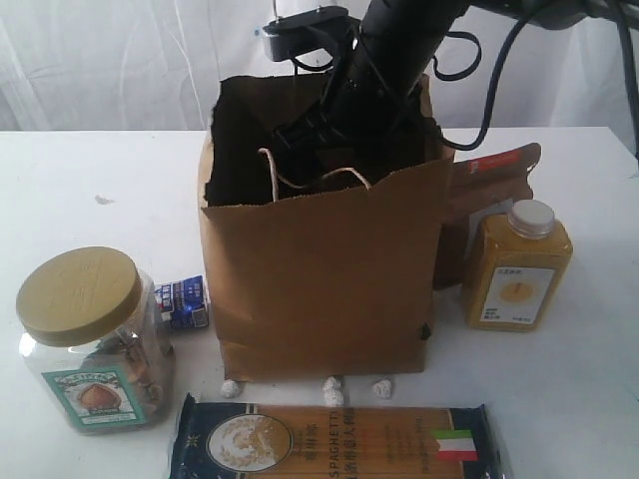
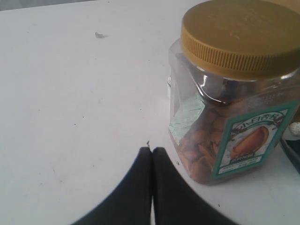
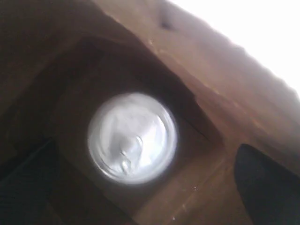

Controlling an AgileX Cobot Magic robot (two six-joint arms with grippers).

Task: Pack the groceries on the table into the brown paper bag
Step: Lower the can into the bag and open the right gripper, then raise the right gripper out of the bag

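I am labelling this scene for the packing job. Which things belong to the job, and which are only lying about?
Belong: brown paper bag, pull-tab jar already inside it, tan-lidded jar, yellow bottle, brown pouch, spaghetti packet, small carton, foil balls.
Lying about: small dark speck on the table; white curtain behind.

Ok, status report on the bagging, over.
Left tool shut, empty, beside tan-lidded jar. Right tool open inside brown paper bag, above pull-tab jar on bag floor. Loop handle droops into bag mouth beside arm.
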